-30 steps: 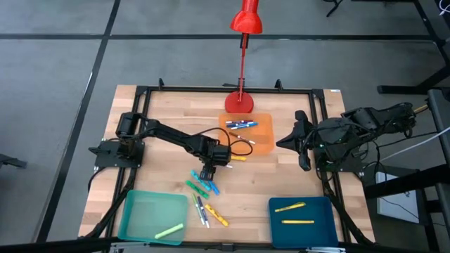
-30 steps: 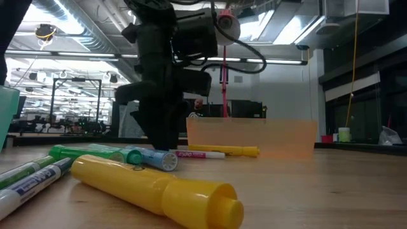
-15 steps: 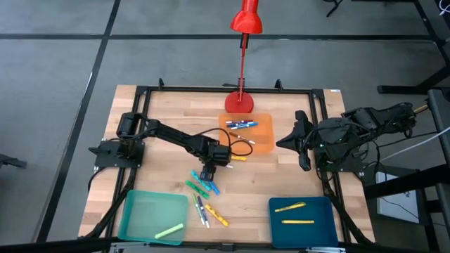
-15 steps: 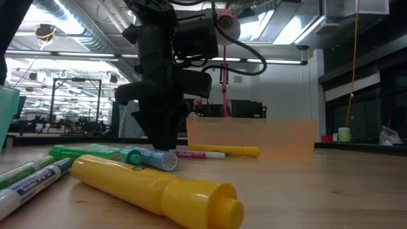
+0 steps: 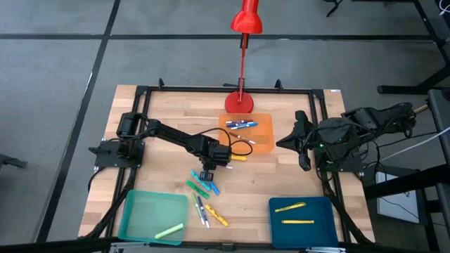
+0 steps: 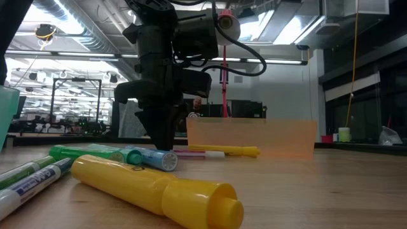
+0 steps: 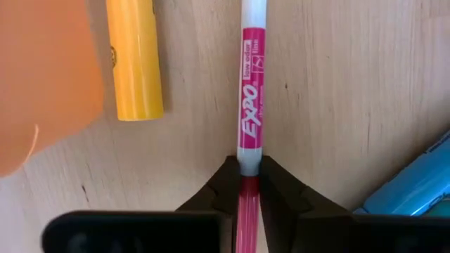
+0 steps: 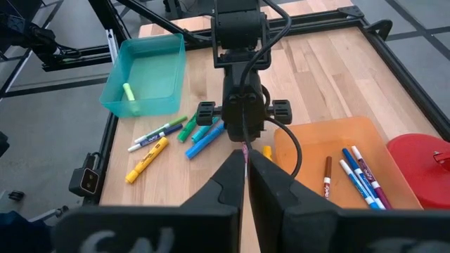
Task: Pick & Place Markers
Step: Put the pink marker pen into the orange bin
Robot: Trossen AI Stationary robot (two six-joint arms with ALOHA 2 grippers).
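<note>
The bench point(image 5: 169, 109) is pale, jointed wooden planks with a black metal frame round its edge. On it stand three flat square plastic trays with low walls: a see-through orange tray point(image 5: 264, 144) at the back middle, a teal tray point(image 5: 140, 211) at the front left and a blue tray point(image 5: 320, 209) at the front right. A red lamp point(image 5: 240, 102) with a round base stands just behind the orange tray.

The left arm point(image 5: 169, 133) reaches across to the middle, and the left gripper point(image 5: 207, 173) points down beside the orange tray's near corner. Its dark, wedge-shaped fingers point(image 7: 223, 186) are clenched on a thin pink-and-white marker point(image 7: 249, 119), which lies flat on the wood next to a stubby yellow marker point(image 7: 133, 60). The right gripper point(image 5: 299, 140) waits at the right edge, fingers pressed together on nothing.

Loose markers point(image 5: 204, 197), smooth round sticks in green, blue, yellow and white, lie scattered toward the front middle. A few more lie in the orange tray, two yellow ones in the blue tray and one light green one in the teal tray.
</note>
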